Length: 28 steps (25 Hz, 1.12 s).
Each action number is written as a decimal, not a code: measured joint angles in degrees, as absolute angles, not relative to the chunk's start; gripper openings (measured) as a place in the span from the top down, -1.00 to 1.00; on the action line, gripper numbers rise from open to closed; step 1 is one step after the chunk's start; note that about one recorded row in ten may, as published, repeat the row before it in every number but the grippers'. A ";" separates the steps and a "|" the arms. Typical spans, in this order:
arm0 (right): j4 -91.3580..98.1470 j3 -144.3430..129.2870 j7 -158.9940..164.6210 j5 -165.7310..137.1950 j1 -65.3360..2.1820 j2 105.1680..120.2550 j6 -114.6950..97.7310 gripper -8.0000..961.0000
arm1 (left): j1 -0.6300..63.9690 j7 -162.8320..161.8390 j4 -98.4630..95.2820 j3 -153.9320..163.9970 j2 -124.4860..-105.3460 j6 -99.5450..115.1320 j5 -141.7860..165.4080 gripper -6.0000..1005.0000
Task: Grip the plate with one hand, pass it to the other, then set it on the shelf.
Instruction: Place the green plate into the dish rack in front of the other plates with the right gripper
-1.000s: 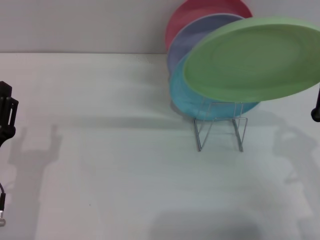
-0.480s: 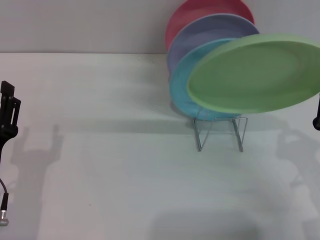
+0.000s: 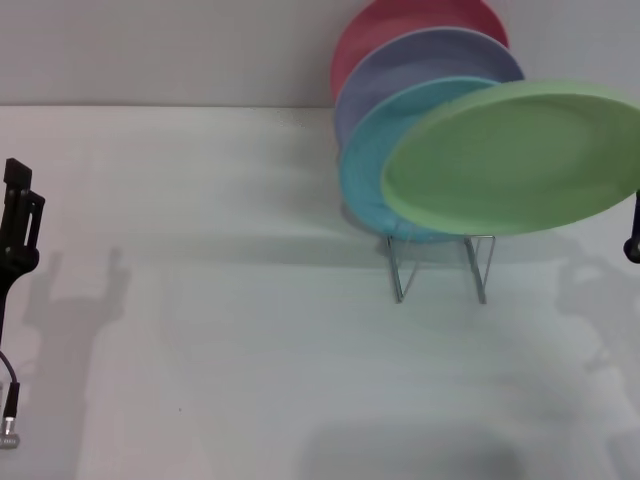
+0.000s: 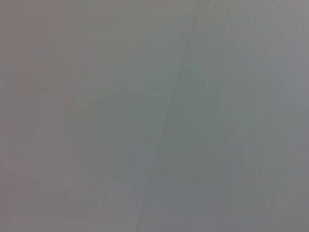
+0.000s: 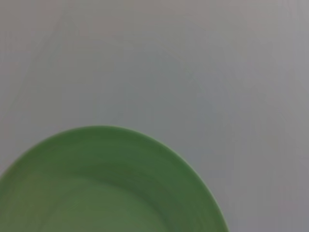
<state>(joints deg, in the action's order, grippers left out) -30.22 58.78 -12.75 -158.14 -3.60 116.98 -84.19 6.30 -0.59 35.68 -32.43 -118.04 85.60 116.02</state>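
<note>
The light green plate (image 3: 510, 160) hangs tilted in the air at the right, in front of the plates on the shelf and just above its front wires. My right gripper (image 3: 632, 235) shows only as a dark part at the right edge, holding the plate by its right rim. In the right wrist view the plate (image 5: 106, 188) fills the lower half. The shelf (image 3: 440, 265) is a thin silver wire rack. My left gripper (image 3: 18, 225) is at the far left edge, empty, far from the plate. Its shadow on the table shows two spread fingers.
The rack holds a red plate (image 3: 400, 25), a lavender plate (image 3: 420, 60) and a turquoise plate (image 3: 375, 165), all standing upright. The white table (image 3: 230, 330) stretches out in front and to the left. The left wrist view shows only bare grey surface.
The green plate has sunk lower and moved slightly right, closer to the rack's front. The left gripper has shifted a little right at the left edge.
</note>
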 joint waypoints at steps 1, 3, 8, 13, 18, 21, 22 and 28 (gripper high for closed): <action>-29.70 58.78 -12.50 -158.13 -3.92 116.98 -84.18 0.91 | 6.32 -0.59 35.68 -32.43 -118.04 85.60 116.02 -0.53; -28.39 58.79 -11.84 -158.11 -4.49 117.01 -84.19 0.91 | 6.33 -0.63 35.69 -32.43 -118.04 85.60 116.02 -0.53; -24.60 58.81 -10.78 -158.11 -6.00 117.68 -84.39 0.91 | 6.33 -0.68 35.78 -32.43 -118.04 85.60 116.02 -0.53; -21.15 58.80 -10.42 -158.11 -7.57 118.56 -84.59 0.91 | 6.29 -0.70 36.14 -32.43 -118.04 85.60 116.02 -0.54; -18.80 58.90 -9.44 -157.91 -8.63 118.81 -84.69 0.91 | 6.20 -0.70 36.22 -32.43 -118.04 85.60 116.02 -0.54; -18.09 59.20 -9.16 -157.86 -9.03 118.87 -84.69 0.91 | 6.16 -0.70 36.22 -32.43 -118.03 85.60 116.02 -0.54; -17.67 59.39 -9.08 -157.85 -9.30 118.92 -84.65 0.91 | 6.15 -0.71 36.22 -32.43 -118.03 85.60 116.02 -0.54; -14.66 59.67 -8.99 -157.81 -11.36 119.32 -84.11 0.90 | 6.19 -0.71 36.21 -32.43 -118.03 85.62 116.02 -0.55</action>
<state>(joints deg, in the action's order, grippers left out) -14.66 59.67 -8.99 -157.81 -11.36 119.32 -84.11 6.19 -0.71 36.21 -32.43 -118.03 85.62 116.02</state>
